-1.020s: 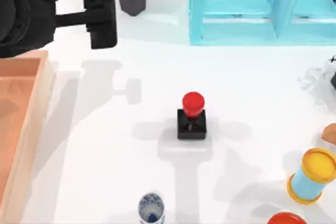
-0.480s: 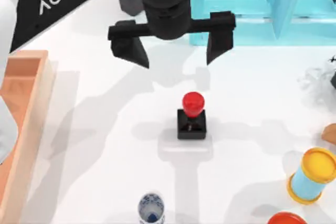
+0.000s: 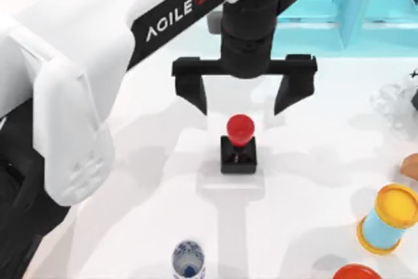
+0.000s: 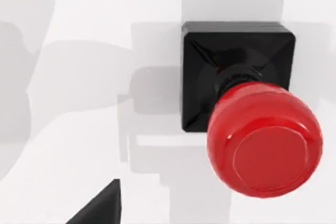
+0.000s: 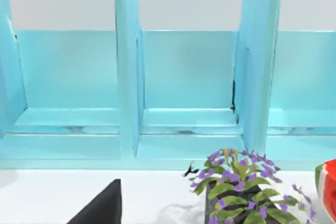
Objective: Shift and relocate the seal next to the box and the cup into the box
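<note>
We are holding our left gripper (image 3: 245, 93) with its fingers spread wide just at the twelve o'clock side of the seal (image 3: 238, 144), which is standing upright mid-table, its knob lying toward six o'clock from the gap.

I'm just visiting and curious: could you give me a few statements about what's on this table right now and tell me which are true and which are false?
1. The left hand is open above the seal. True.
2. The seal is lying on its side. False: it stands upright on its black base, red knob up.
3. The cup sits at the table's near edge, apart from the seal. True.
4. The left hand is gripping the cup. False: it holds nothing; its fingers are spread, not yet around the seal's knob.
5. The blue-and-yellow spool lies right of the seal. True.
</note>
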`<action>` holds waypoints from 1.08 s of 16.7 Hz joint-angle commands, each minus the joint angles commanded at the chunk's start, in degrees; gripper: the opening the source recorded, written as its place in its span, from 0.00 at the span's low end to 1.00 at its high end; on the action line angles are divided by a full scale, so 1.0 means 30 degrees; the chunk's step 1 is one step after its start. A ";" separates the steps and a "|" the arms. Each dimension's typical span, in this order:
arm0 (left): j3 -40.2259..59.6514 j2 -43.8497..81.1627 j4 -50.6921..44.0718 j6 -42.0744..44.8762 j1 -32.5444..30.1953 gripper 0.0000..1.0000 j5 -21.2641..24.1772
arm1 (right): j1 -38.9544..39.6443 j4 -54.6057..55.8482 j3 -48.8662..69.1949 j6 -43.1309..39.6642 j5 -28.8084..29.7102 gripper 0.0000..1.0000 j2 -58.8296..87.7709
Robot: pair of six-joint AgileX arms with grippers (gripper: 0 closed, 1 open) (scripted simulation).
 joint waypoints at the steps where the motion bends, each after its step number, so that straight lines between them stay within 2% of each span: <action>1: 0.0000 0.0000 0.0000 0.0000 0.0000 1.00 0.0000 | 0.0000 0.0000 0.0000 0.0000 0.0000 1.00 0.0000; 6: -0.0359 -0.0040 0.0351 0.0055 0.0082 1.00 0.0006 | 0.0000 0.0000 0.0000 0.0000 0.0000 1.00 0.0000; 13: -0.5893 -0.0373 0.5489 0.0053 0.0061 1.00 -0.0004 | 0.0000 0.0000 0.0000 0.0000 0.0000 1.00 0.0000; 18: -0.6791 -0.0406 0.6385 0.0037 0.0041 1.00 -0.0005 | 0.0000 0.0000 0.0000 0.0000 0.0000 1.00 0.0000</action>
